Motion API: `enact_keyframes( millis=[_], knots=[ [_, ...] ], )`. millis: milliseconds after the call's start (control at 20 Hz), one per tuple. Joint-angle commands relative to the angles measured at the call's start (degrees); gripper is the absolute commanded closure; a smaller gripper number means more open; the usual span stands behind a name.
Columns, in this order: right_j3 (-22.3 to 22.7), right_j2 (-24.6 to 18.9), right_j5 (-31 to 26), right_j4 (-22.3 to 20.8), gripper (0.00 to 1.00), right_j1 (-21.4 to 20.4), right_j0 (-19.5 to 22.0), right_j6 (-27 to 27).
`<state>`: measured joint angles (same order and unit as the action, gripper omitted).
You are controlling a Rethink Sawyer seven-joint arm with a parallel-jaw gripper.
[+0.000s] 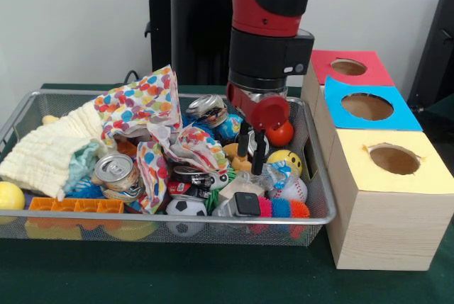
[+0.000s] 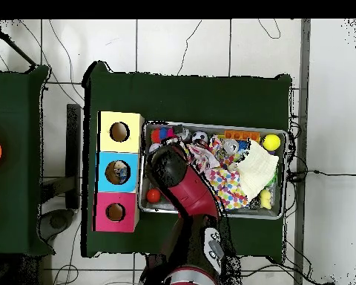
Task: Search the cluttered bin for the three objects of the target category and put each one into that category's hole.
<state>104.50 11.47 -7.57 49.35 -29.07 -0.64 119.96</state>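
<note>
Front view shows the gripper (image 1: 251, 149) lowered into the wire bin (image 1: 320, 198), jaws fully open and empty, poised over a brown toy and crumpled clear plastic beside the orange ball (image 1: 279, 134), probably because the holed boxes (image 1: 386, 198) stand right alongside.

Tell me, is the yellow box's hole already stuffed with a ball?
No. In the front view the yellow box shows an open, empty-looking hole, with no ball in it.

Plain pale wall (image 1: 71, 27) behind, dark green bench (image 1: 177, 276) cover, white tiled floor (image 2: 211, 44) with thin cables (image 2: 62, 52), black chair (image 1: 436, 42) at the edge
</note>
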Motion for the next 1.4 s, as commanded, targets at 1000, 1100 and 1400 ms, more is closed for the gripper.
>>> enact_keyframes(
  millis=[1000, 1100, 1400],
  knots=[
    [-4.95, -7.97, 5.20, 5.54, 0.00, 9.33, 0.78, 14.32],
    [-4.99, -8.10, 5.30, 5.10, 0.00, 9.82, 1.42, 13.75],
    [-5.33, -6.42, 3.56, 5.28, 0.00, 9.85, 0.46, 13.82]
  ],
)
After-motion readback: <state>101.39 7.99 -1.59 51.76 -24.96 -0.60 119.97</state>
